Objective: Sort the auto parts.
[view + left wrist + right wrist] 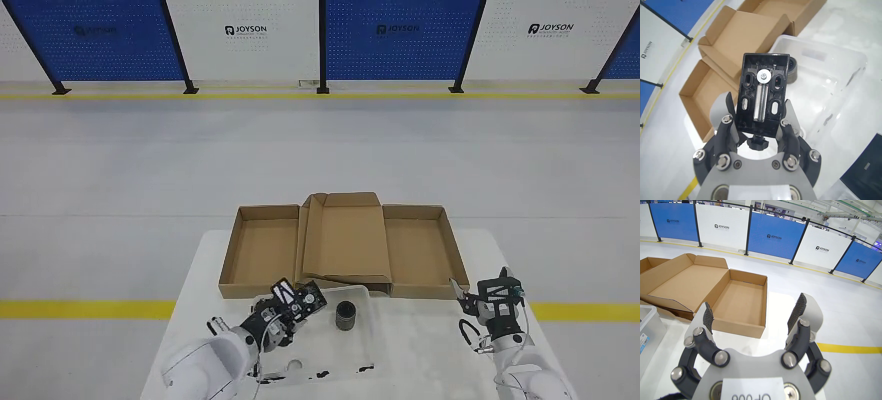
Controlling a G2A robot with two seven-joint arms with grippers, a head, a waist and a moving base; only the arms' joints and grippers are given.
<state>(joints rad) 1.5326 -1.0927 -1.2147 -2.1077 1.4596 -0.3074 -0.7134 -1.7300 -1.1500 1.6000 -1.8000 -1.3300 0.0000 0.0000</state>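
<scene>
Logos mark the blue and white fence panels (400,30) at 12 o'clock, and a printed sticker sits on the clear bin (649,321). The left fingers (730,106) clamp the black bracket (762,92) by its lower sides, held above that bin. A grey cylinder (346,317) stands inside the bin, at 3 o'clock from the bracket. The right fingers (797,311) are spread wide near the cardboard trays (340,245) on the table (420,340).
</scene>
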